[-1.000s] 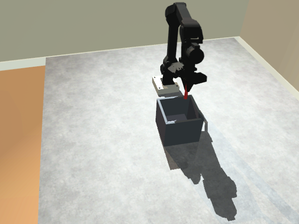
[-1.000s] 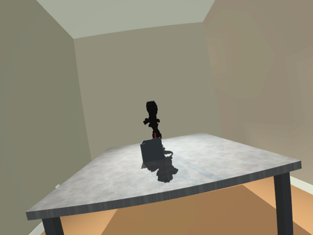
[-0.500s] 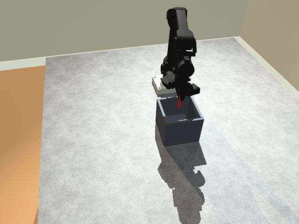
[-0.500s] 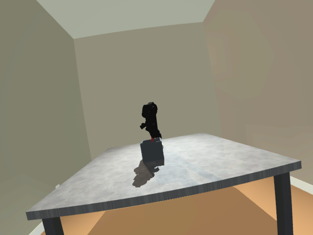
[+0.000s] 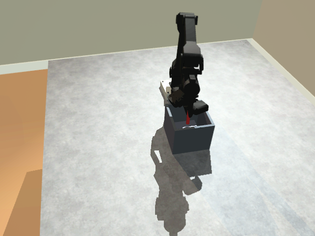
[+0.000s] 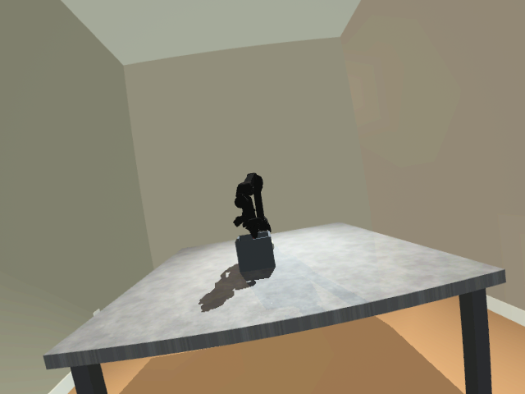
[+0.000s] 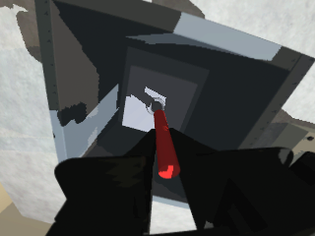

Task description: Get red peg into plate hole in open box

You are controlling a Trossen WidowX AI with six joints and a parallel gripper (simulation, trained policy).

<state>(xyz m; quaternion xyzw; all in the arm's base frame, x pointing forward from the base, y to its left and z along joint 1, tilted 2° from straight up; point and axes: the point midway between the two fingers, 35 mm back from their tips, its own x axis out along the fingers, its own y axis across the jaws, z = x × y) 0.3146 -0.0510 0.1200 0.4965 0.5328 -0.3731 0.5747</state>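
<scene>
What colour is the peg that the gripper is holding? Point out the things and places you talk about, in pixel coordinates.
The peg point(image 5: 187, 119) point(image 7: 165, 143) is red, clearest in the wrist view.

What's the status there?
Gripper shut on red peg. Peg over open box, lower end near plate's hole in wrist view. Nothing visibly blocking.

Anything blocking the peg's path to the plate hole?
Nothing visible. The gripper holds the red peg above the plate; its lower end appears near the hole. Whether it has entered, I can't tell.

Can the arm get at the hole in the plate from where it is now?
Probably yes: box is open-topped, red peg is in the jaws, nothing visible between its tip and hole. Seating unclear.
</scene>
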